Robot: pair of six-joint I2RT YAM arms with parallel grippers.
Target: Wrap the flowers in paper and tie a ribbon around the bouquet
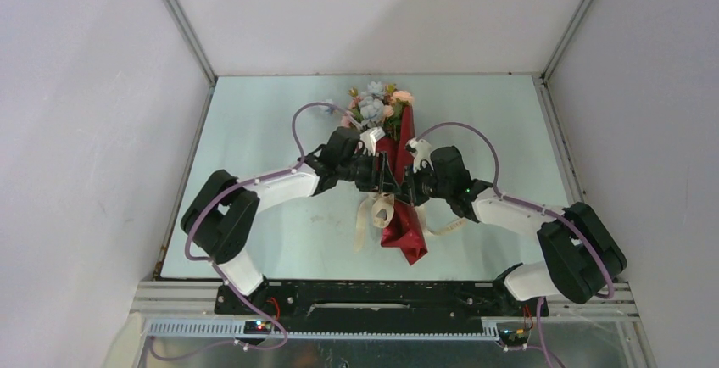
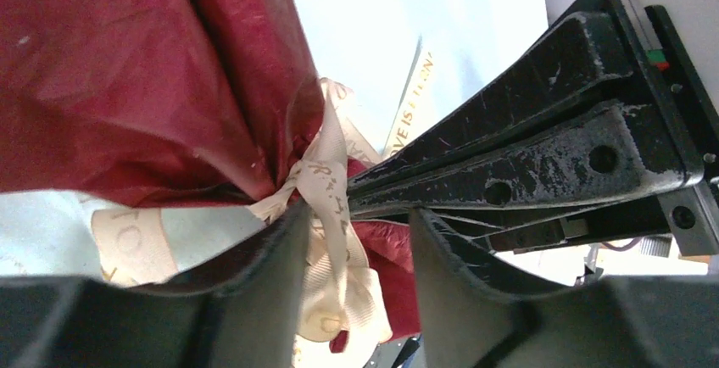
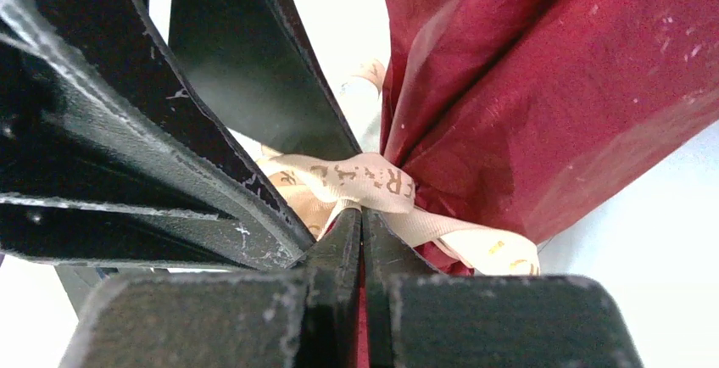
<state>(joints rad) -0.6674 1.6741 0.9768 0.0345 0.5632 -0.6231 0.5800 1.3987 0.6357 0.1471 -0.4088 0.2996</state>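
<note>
Left pincer (image 2: 356, 215) is standing open around the ribbon (image 2: 326, 173); right pincer (image 3: 361, 220) is pinching it beside the paper (image 3: 551, 88).

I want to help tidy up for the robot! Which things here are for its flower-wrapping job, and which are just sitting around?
For the job:
flowers
red paper
cream ribbon, round the paper

Just there:
table
purple cables
white walls
</note>
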